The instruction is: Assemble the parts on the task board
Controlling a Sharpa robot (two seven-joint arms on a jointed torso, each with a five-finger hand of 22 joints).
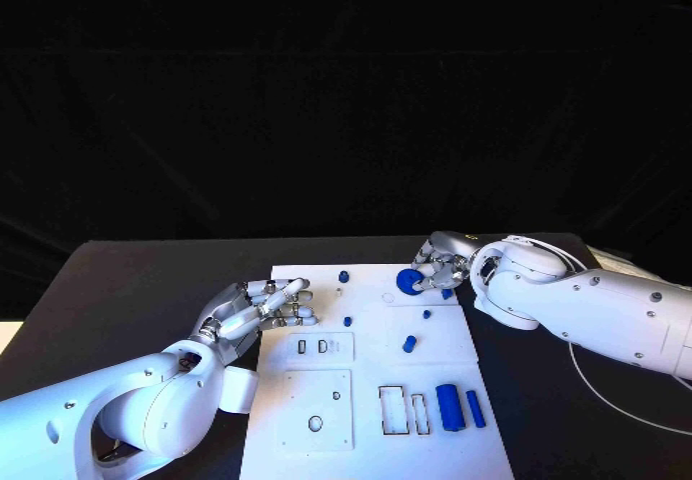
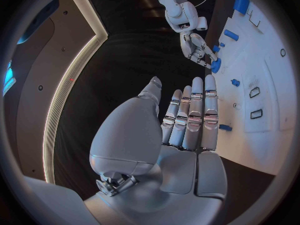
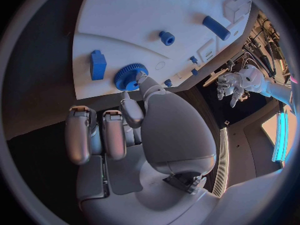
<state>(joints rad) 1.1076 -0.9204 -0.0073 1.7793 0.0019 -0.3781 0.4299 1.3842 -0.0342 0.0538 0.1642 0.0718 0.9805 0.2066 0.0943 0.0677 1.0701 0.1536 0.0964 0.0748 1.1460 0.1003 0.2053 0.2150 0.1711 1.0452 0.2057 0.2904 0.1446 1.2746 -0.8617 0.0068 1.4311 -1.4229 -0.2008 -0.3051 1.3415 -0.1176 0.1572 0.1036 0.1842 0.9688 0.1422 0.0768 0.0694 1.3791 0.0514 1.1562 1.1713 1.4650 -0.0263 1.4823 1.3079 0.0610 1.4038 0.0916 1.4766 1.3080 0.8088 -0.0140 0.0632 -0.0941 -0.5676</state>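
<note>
On the task board (image 1: 433,345), no legible writing.

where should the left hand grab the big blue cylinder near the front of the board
Probably around the middle of the big blue cylinder, coming straight down, fingers on its two long sides. It lies flat on the task board, with a thinner blue bar close beside it, so keep the fingers narrow.

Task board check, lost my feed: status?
Left hand open at the task board's edge. Right hand pinching the blue gear. Nothing in the way.
</note>
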